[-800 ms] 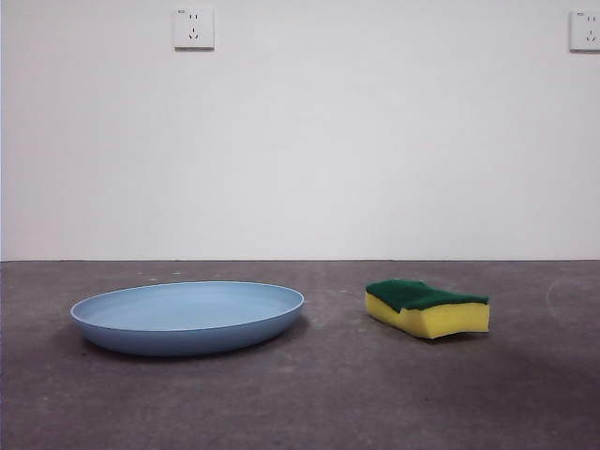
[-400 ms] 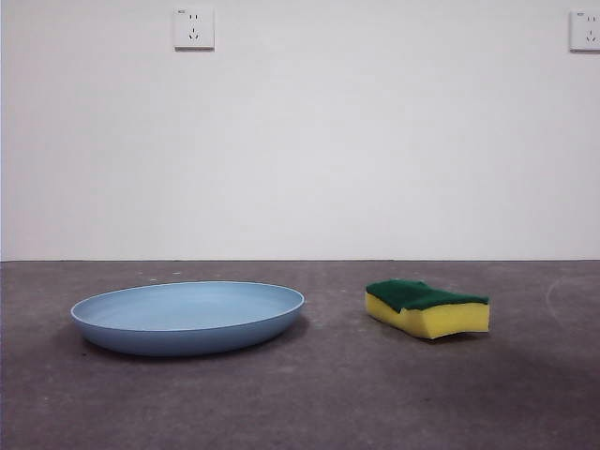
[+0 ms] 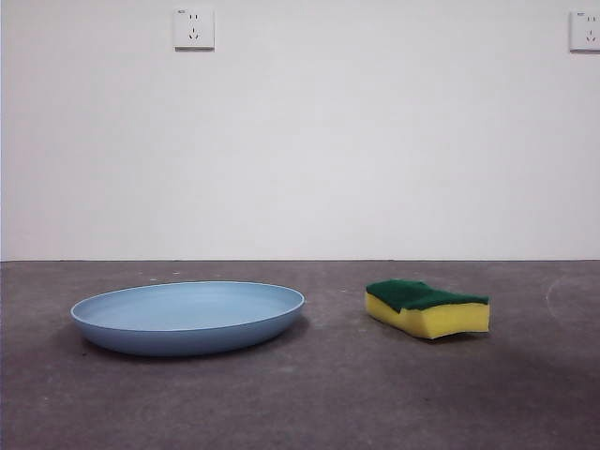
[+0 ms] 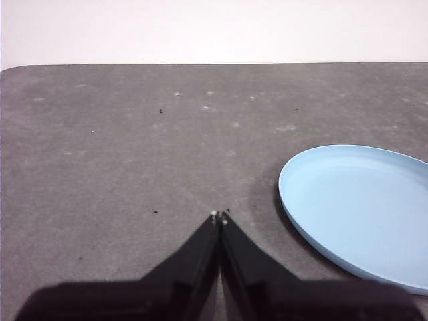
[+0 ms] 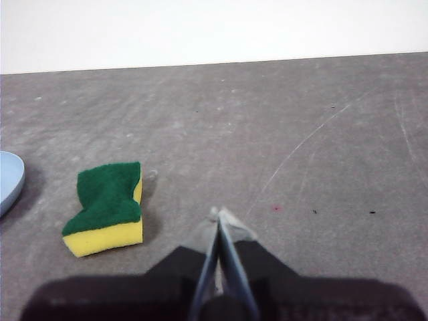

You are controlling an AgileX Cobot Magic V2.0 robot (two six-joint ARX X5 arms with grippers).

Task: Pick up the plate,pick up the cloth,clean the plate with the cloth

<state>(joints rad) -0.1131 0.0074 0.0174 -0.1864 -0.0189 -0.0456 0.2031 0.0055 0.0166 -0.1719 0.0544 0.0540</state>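
fingers (image 4: 215, 231) of both grippers pressed together, empty, touching nothing.

A plain white wall (image 3: 375, 141) stands behind the table (image 3: 328, 394). Two white power sockets are on the wall: one socket (image 3: 193, 28) high on the left, the other socket (image 3: 585, 31) at the right edge, partly cut off. The table surface is dark grey, matte, with pale spots and thin scratches. The light is soft and even.
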